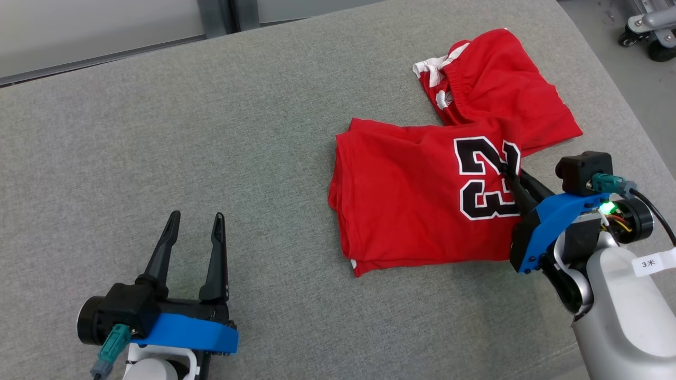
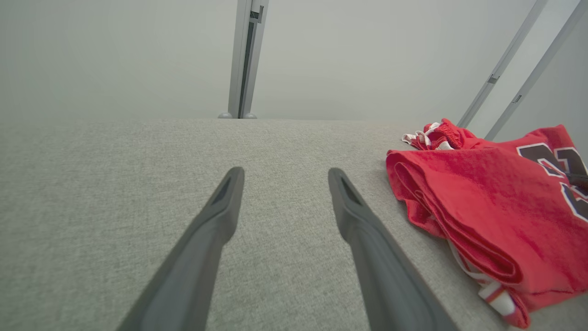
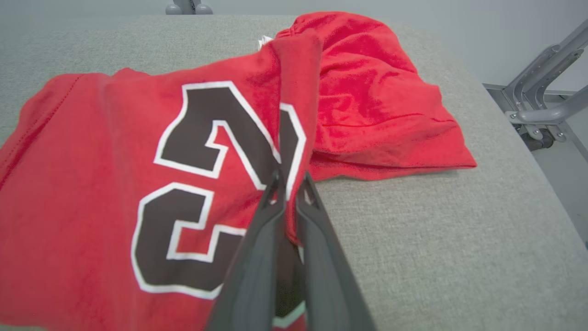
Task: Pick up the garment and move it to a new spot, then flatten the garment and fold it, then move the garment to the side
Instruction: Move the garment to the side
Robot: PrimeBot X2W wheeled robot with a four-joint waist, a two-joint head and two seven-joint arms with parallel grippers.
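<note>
"23" on garment (image 1: 412, 200) (black, white-edged)

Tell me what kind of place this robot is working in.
Probably a robotics lab or test room, not a home: the red garment lies on a grey fabric-covered table, pale wall panels and a metal post stand behind, and a wheeled metal stand sits beside it.
</note>
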